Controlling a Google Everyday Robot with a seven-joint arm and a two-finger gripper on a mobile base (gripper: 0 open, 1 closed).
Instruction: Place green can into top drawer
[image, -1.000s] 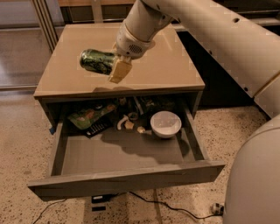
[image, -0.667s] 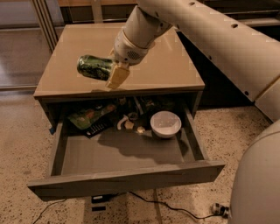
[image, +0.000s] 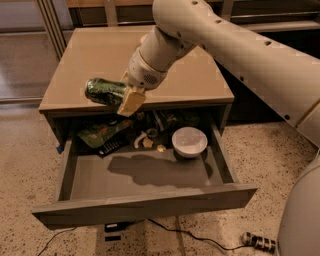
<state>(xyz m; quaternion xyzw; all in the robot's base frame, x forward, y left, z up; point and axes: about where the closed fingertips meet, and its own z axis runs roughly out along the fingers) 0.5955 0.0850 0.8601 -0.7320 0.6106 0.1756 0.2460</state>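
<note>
Camera view: gripper (image: 126, 96) grasps green can (image: 101, 91), which juts sideways toward image-left.

My gripper (image: 124, 94), at ten o'clock from frame centre, clamps the shiny metallic green can (image: 102, 91), whose right end hides behind the tan fingers (image: 131, 101). The back of the wide grey-brown top drawer (image: 145, 202) lies under the tan glossy desk (image: 100, 55); the dark clutter (image: 150, 125) there I can't identify. My pale arm (image: 240, 55) runs off the right edge.

Cabinet (image: 100, 55) on speckled floor (image: 260, 165), hand (image: 124, 96) above it
</note>
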